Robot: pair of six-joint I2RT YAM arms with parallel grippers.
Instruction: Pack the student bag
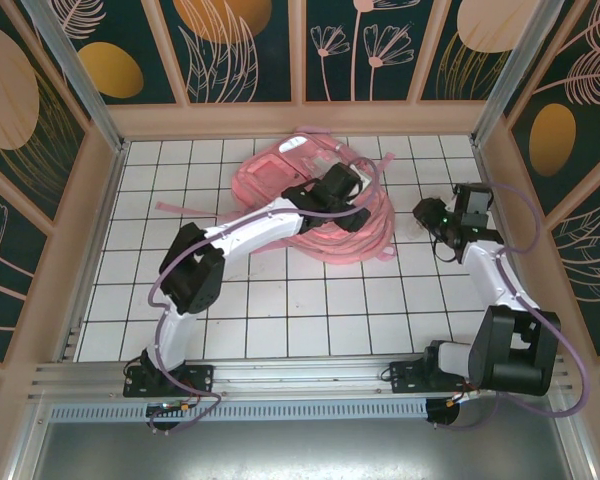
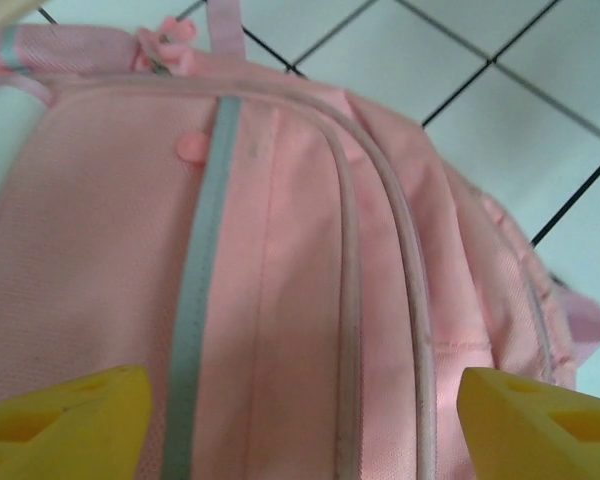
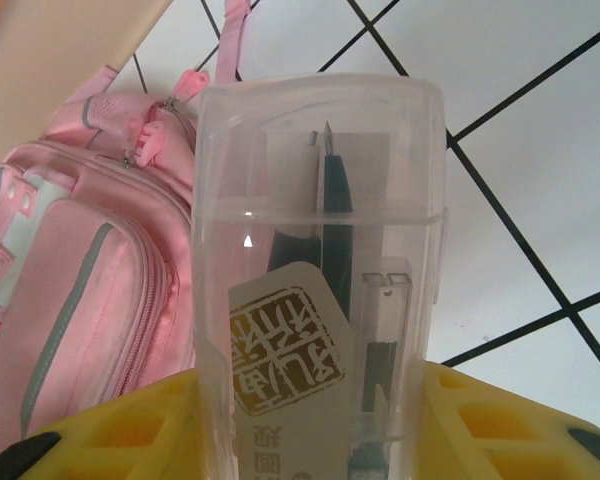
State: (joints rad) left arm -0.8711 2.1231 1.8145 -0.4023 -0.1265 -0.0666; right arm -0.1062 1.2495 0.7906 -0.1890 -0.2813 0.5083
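The student bag (image 1: pixel 265 180) is a large pink backpack lying flat on the white tiled table at the back centre. My left gripper (image 1: pixel 345 185) hovers right over it. In the left wrist view its yellow fingers (image 2: pixel 65 420) stand wide apart and open, with the bag's pink front panel (image 2: pixel 280 250), grey strip and piped seams between them. My right gripper (image 3: pixel 310 400) is shut on a clear plastic box (image 3: pixel 315 250) that holds a printed card and dark drawing tools. It carries the box above the tiles just right of the bag (image 3: pixel 80 270); in the top view the right gripper (image 1: pixel 430 215) is beside the bag's right edge.
Wooden walls (image 1: pixel 300 118) close the table in at the back and on both sides, and one wall (image 3: pixel 60 50) stands close behind the bag. A loose pink strap (image 1: pixel 180 207) trails left from the bag. A metal rail (image 1: pixel 300 375) runs along the near edge.
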